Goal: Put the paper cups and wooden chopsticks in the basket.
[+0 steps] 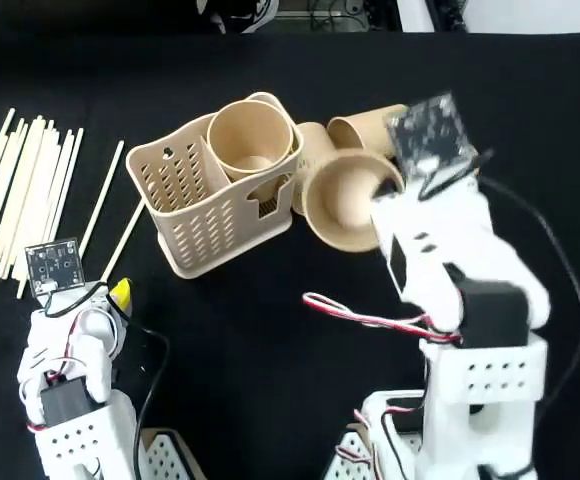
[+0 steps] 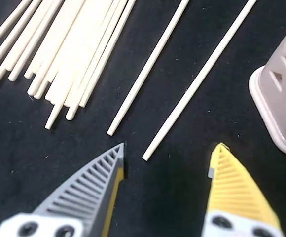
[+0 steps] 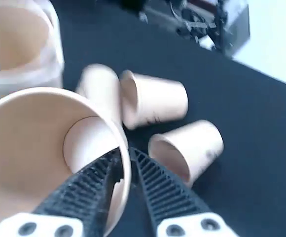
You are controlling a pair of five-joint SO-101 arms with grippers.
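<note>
A robotics lab bench, it seems — a table draped in black cloth carries a white printed left arm and right arm, with loose wires, a bare circuit board and tangled cables beyond the far edge.

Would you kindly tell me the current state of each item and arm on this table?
Basket: upright, one cup inside.
Held cup: tipped, pinched at the rim.
Other cups: lying on their sides beside the basket.
Chopsticks: lying flat outside the basket.
Left jaws: open above chopsticks.
Right jaws: shut on the held cup.
</note>
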